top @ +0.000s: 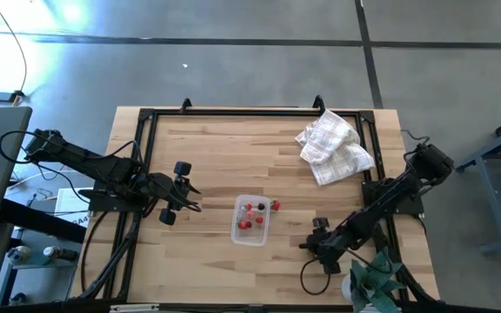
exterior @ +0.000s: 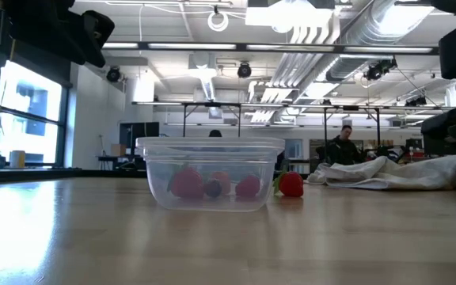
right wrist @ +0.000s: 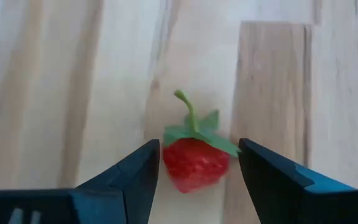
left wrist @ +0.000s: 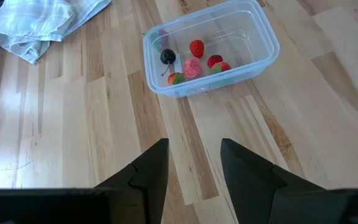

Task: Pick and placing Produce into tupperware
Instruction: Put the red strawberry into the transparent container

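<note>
Where the high view looked straight down, found the tupperware (top: 250, 219) near the middle of the table (top: 207, 148), a little toward 6 o'clock. Counted several pieces of produce (left wrist: 196, 48) inside it through the left wrist view: red ones, some with green tops, plus one dark berry (left wrist: 168, 57). Spotted a lone red berry (top: 276, 206) outside on the wood, just beside the container's 1 o'clock corner; saw it from the low view too, right next to the clear wall. Placed the left gripper (top: 185, 196) near the tupperware's 9 o'clock, fingers spread apart and empty over bare wood. Placed the right gripper (top: 317, 235) near the container's 4 o'clock. Through the right wrist view, saw a strawberry (right wrist: 194, 162) with a green stem resting on the wood between its two fingers. Noted a crumpled checked cloth (top: 333, 143) at the table's 1 o'clock, well apart from the container.
</note>
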Robot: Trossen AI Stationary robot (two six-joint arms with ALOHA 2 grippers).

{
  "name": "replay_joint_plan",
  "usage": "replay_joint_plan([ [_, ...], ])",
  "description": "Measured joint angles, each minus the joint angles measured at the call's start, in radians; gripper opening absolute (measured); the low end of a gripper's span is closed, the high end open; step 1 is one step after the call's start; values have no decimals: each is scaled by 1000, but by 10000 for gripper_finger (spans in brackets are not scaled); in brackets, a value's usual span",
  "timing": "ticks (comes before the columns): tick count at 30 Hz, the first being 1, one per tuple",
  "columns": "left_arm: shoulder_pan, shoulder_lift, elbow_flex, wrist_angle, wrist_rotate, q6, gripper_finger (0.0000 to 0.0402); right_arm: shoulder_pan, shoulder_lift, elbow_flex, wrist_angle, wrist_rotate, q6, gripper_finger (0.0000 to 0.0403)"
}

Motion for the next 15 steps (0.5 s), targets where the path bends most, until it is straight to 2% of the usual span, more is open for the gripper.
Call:
replay_joint_plan([
  [15,0,0,0,0,0,0,136,0,-3,1,-28,-21,31,208],
])
